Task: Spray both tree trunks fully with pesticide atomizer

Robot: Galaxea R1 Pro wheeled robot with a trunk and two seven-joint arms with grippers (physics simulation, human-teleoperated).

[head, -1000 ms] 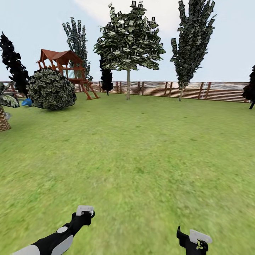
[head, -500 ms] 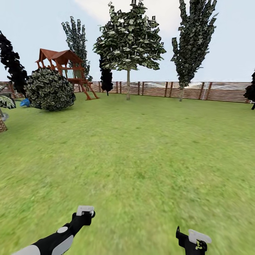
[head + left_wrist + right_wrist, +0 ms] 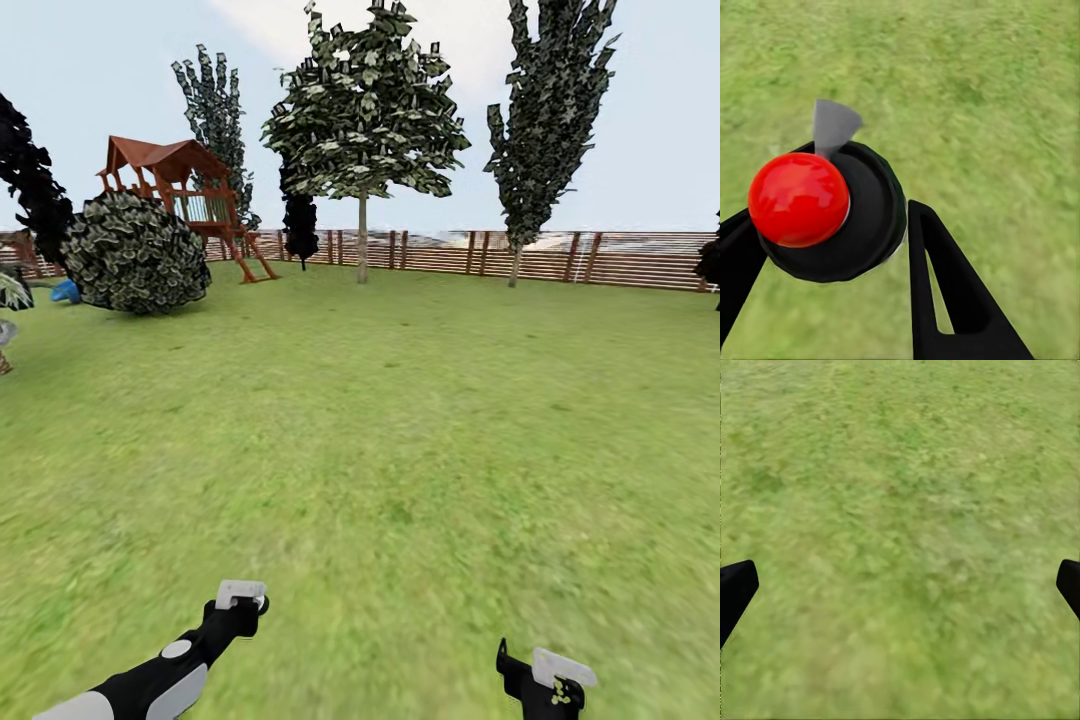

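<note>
Left hand [image 3: 832, 247] gripping atomizer [image 3: 825, 210], lawn [image 3: 400, 420]

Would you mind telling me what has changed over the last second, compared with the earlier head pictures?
The camera has advanced across the lawn: the bush and the palm-like plant slide toward the left edge, and the broad tree rises slightly. Nothing was grasped or released. The left gripper stays closed on the atomizer; the right gripper stays open.
</note>
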